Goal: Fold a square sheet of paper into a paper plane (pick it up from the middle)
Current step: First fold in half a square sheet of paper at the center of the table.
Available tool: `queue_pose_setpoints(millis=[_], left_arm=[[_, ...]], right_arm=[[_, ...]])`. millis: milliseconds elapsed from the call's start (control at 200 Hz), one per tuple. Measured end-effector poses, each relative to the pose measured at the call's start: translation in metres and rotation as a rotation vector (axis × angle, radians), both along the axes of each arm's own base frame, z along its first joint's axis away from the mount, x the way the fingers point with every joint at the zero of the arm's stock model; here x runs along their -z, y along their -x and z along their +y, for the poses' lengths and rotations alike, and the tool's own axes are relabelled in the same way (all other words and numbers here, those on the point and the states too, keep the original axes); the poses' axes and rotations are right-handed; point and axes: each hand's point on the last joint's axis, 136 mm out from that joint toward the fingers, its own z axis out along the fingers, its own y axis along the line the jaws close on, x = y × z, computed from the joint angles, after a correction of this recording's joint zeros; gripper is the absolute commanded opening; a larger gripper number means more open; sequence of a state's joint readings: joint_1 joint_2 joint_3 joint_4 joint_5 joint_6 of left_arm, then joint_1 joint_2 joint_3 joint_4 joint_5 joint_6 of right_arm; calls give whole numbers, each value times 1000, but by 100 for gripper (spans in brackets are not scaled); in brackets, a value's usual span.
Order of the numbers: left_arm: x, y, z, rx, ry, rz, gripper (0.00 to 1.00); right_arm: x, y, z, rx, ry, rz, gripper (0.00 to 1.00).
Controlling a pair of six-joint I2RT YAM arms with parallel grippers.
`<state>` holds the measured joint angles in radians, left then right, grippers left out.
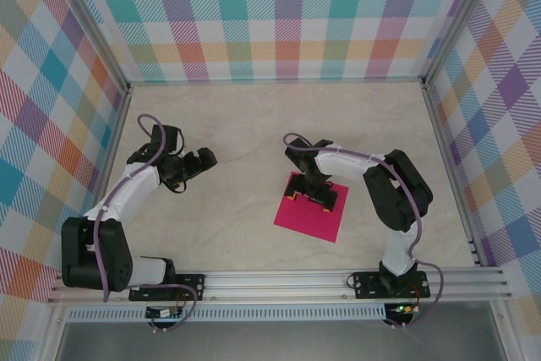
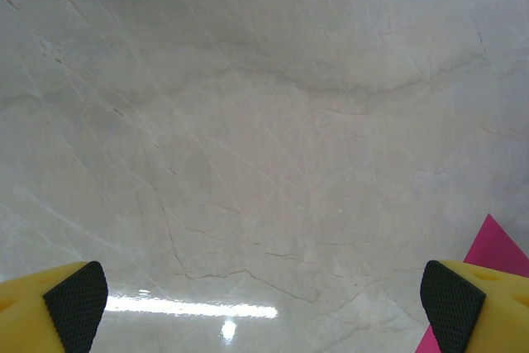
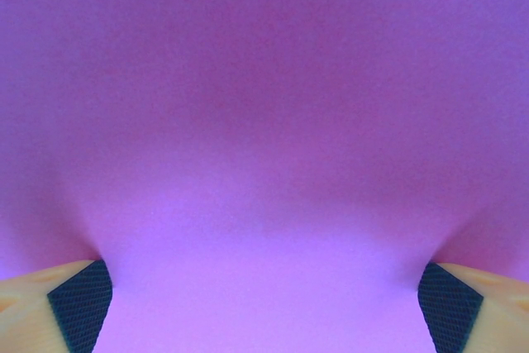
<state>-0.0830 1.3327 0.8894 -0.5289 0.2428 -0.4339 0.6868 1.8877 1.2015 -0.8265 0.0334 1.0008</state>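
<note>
Seen from above, the square sheet of paper lies flat on the pale marbled table, at about 5 o'clock from the table's middle. The right gripper stands over the sheet's far half and hides it, jaws spread wide and gripping nothing. Its wrist camera adds blurred pink paper very close, with 2 black pads at 7 and 5 o'clock; I cannot tell whether they touch the paper. The left gripper hangs at 10 o'clock from the sheet, well apart, also wide and empty. Its wrist view shows bare table and 1 pink corner at 4 o'clock. Checked walls enclose 3 sides.
</note>
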Motion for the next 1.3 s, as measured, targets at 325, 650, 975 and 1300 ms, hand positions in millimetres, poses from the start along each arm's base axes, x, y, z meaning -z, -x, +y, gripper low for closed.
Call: queue_pose_setpoints(millis=[325, 650, 975, 1300], left_arm=[[1, 0, 0, 0, 0, 2, 100], [1, 0, 0, 0, 0, 2, 100], [0, 2, -7, 13, 14, 6, 97], [11, 13, -50, 67, 189, 21, 84]], right_arm=[[-1, 1, -3, -15, -4, -19, 95], [-2, 3, -8, -49, -4, -52, 77], [-18, -10, 11, -162, -122, -151, 11], [-110, -41, 104, -296, -658, -407, 17]])
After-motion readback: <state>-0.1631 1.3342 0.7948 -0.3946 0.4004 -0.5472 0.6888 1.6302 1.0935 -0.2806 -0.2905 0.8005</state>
